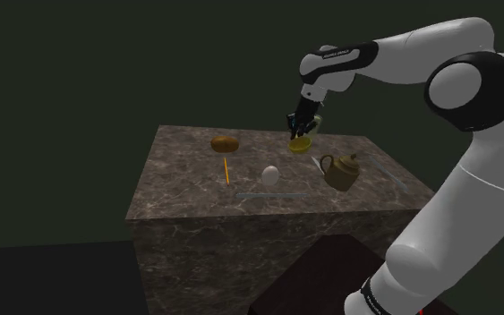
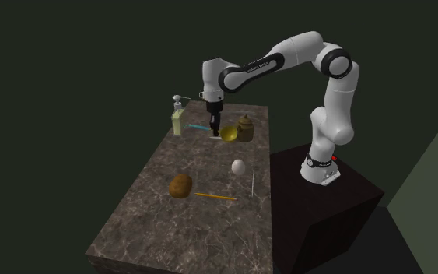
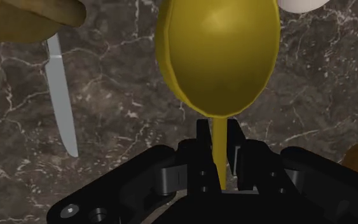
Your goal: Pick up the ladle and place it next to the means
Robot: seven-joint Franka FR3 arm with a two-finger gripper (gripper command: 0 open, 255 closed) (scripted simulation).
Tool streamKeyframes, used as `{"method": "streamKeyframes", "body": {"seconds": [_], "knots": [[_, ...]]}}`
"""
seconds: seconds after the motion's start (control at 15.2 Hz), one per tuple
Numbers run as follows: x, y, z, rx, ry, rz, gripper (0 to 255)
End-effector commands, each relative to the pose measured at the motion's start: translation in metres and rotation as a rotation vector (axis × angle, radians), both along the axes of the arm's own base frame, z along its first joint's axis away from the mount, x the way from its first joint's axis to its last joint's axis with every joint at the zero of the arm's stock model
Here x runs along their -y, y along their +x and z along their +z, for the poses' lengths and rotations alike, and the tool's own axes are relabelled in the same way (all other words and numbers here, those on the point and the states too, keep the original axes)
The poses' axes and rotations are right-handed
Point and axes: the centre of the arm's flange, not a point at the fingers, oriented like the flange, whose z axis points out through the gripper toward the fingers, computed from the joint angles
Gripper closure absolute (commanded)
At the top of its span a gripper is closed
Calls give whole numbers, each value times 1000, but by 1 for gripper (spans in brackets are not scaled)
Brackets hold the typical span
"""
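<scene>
One marble-patterned tabletop (image 1: 187, 192) is seen as the upper face of a large stone-look block, with dim, dark surroundings behind it. The white Franka arm (image 1: 474, 179) is raised from its dark stand (image 2: 326, 210) and is bent down over the far part of the tabletop. A brown teapot (image 1: 341, 170) is set near the shoulder view's right side of the tabletop. A pale soap dispenser (image 2: 177, 117) is stood at the far corner in the second exterior view. A brown potato (image 1: 226, 143) is placed toward the shoulder view's left, well apart from the teapot.

The yellow ladle (image 3: 219, 57) is found just beside the teapot, on the potato's side of it, with its bowl turned open toward the wrist camera. Whether the bowl is clear of the tabletop cannot be told. A white egg (image 1: 269, 174) is set between the potato and the teapot, nearer the front edge. A knife (image 3: 61, 102) with a pale blade is laid flat near the teapot, apart from the ladle. An orange pencil (image 1: 226, 170) is laid just in front of the potato. The black gripper (image 3: 219, 137) is pointed downward, and its fingers are closed tightly on the ladle's thin yellow handle, close behind the bowl.
</scene>
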Motion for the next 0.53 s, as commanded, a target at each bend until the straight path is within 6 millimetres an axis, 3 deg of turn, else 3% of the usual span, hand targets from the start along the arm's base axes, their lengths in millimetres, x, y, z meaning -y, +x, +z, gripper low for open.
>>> {"method": "streamKeyframes", "body": {"seconds": [0.0, 0.46], "knots": [[13, -24, 0, 0, 0, 1, 255], [51, -108, 1, 0, 0, 1, 255]]}}
